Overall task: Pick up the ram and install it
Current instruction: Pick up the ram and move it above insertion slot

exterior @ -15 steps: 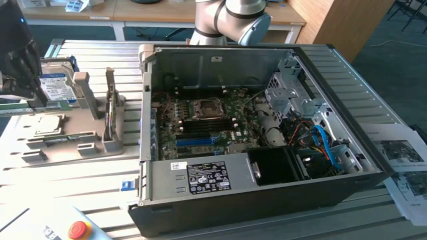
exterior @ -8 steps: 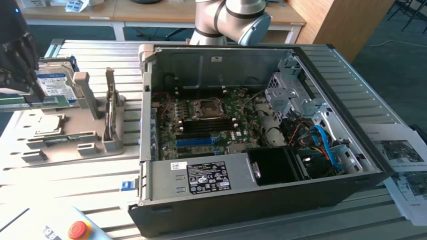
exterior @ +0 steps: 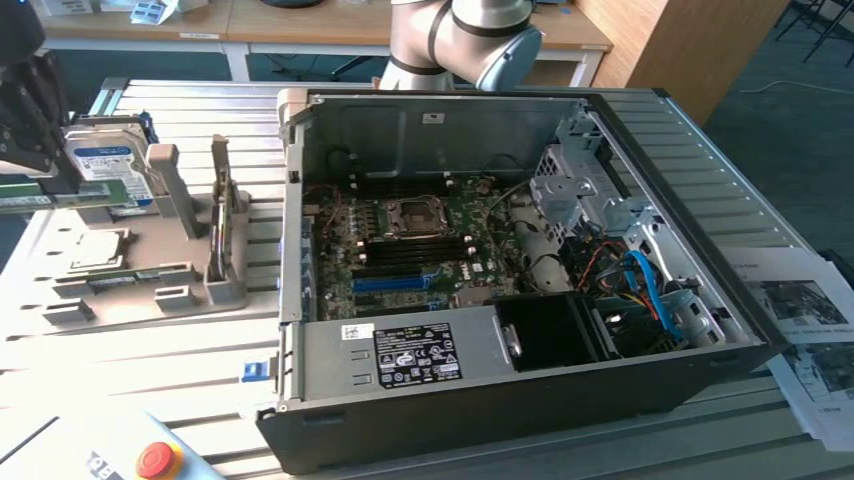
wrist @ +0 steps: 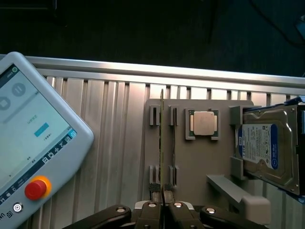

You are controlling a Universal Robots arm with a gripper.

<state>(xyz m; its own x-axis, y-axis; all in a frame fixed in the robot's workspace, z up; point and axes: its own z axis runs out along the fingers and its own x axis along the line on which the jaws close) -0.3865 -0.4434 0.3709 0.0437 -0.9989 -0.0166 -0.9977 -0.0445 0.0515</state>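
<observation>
**Exterior view.** The gripper (exterior: 34, 172) hung at the exterior view's left edge, above the grey fixture (exterior: 147, 300) and well apart from the open case (exterior: 534, 400). The ram (exterior: 34, 198) showed as a green strip just beneath it, beside the drive (exterior: 104, 162). Whether it had fully cleared the fixture could not be told. The blue slot (exterior: 396, 283) lay low on the board, ringed by case walls, with blue cables (exterior: 641, 275) off to one side.

**Wrist view.** The gripper (wrist: 162, 206) was pinched nearly closed on the ram (wrist: 162, 143), which stood edge-on to the camera as a thin line over the fixture (wrist: 190, 167). The CPU (wrist: 205, 123) and drive (wrist: 264, 145) sat to one side, and a pendant (wrist: 43, 143) on the other.

**Hazards, as judged.**
- The hold was on a thin, smooth board, so the stick could pivot or slide between the jaws if bumped.
- A tilted stick would meet the slot askew and jam, or stress its contacts.
- The route into the case was narrow. A low pass risked clipping the case rim, and a wide one the cables.
- If an edge was caught in the fixture's guides, lifting could drag it crooked.
</observation>
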